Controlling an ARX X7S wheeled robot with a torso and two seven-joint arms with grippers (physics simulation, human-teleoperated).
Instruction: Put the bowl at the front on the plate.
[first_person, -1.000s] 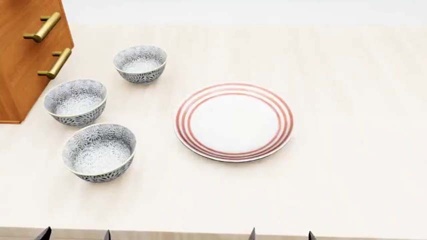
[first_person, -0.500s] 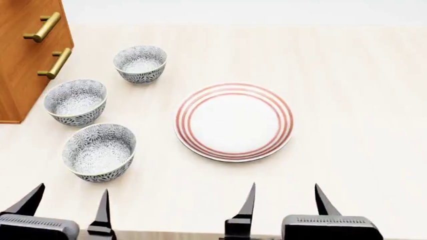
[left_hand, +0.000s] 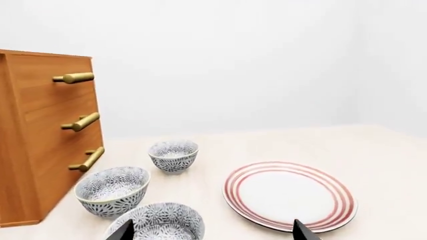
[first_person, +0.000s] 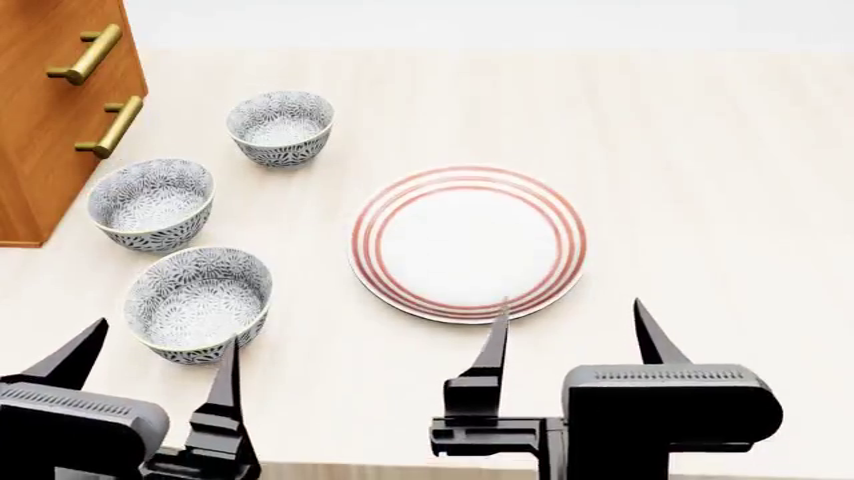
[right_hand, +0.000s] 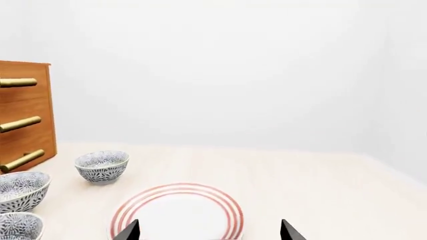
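Three bowls (first_person: 199, 303) left of plate (first_person: 467, 243) — cabinet (first_person: 54, 110) beyond.

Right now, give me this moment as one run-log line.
left gripper: open, empty, near front grey-blue flowered bowl | right gripper: open, empty, near red-ringed white plate | bowl on table, not on plate

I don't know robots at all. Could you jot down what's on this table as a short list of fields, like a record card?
Surface: pale wooden table
Front bowl: flower-patterned bowl, nearest the robot, empty, upright
Other bowls: middle bowl and far bowl, same pattern, all three apart
Plate: white plate with red rings, empty, to the right of the bowls
Furniture: wooden drawer unit with brass handles, far left
Left gripper: open, just short of the front bowl, holding nothing
Right gripper: open, at the plate's near edge, holding nothing
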